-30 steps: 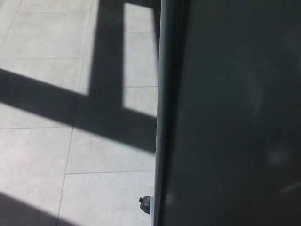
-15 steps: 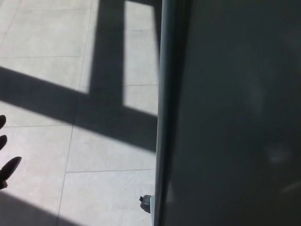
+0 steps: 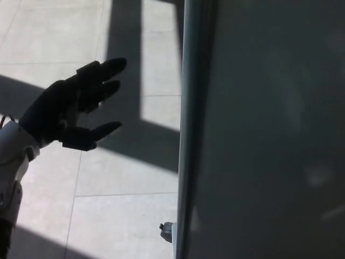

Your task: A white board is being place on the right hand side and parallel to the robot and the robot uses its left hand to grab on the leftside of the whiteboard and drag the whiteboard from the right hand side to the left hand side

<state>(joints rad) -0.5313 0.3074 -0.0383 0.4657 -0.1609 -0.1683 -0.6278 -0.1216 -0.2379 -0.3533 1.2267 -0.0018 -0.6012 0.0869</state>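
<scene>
A tall whiteboard [image 3: 269, 129] fills the right half of the head view, its surface dim and grey in shade. Its left frame edge [image 3: 186, 129] runs straight down the middle of the picture as a pale vertical strip. To the left of that edge, apart from it and not touching, the robot's left hand [image 3: 67, 108] hangs in the air with thumb and both fingers spread, holding nothing. The fingertips [image 3: 116, 66] point toward the frame.

The step in hand looks like the reach for the board's left side. To do it well, the hand should travel rightward until the frame sits between thumb and fingers, then close firmly before any pull.

At the foot of the frame a small caster wheel [image 3: 167, 232] shows. The tiled floor [image 3: 118, 216] behind is crossed by broad shadow bands. Nothing lies between hand and frame. The right hand is not in view.
</scene>
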